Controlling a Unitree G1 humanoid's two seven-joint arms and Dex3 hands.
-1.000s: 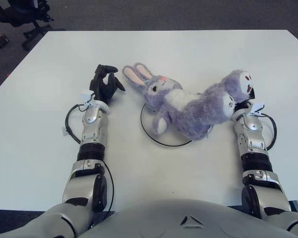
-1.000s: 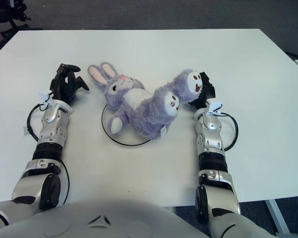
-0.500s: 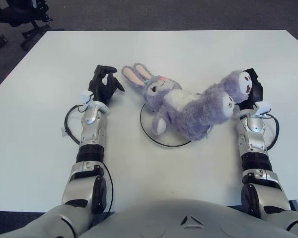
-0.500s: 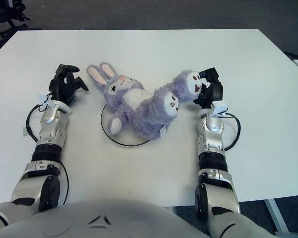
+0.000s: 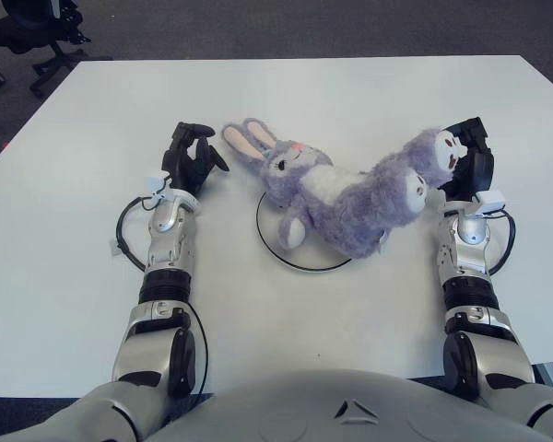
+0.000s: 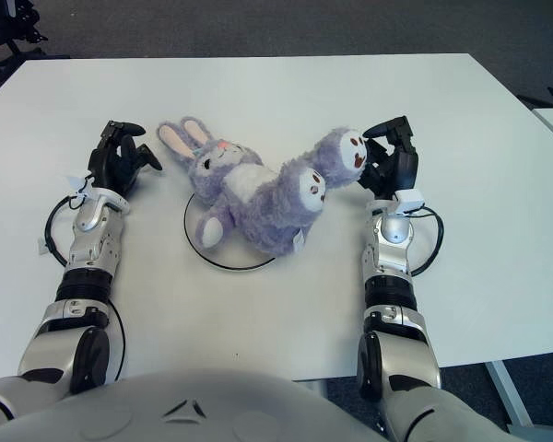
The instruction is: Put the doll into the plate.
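doll [image 5: 336, 198] lies on its back across the plate [image 5: 300, 262], a purple bunny with its middle over the ring. its ears and head spill past the plate's far left rim, and its two feet stick out past the right rim toward the right hand [image 5: 468, 166].

the risk, as i judge it, is the overhang — with so much of the doll off the plate, a nudge from the right hand at the feet could drag or roll the body off the ring, or slide the light plate along the table [image 5: 350, 92].

the right hand stands upright just right of the doll's upper foot, fingers curled and gripping nothing, though whether a fingertip touches the foot i cannot tell. the left hand [image 5: 192, 158] shows well left of the plate, near the ears — fingers loosely curled, holding nothing.
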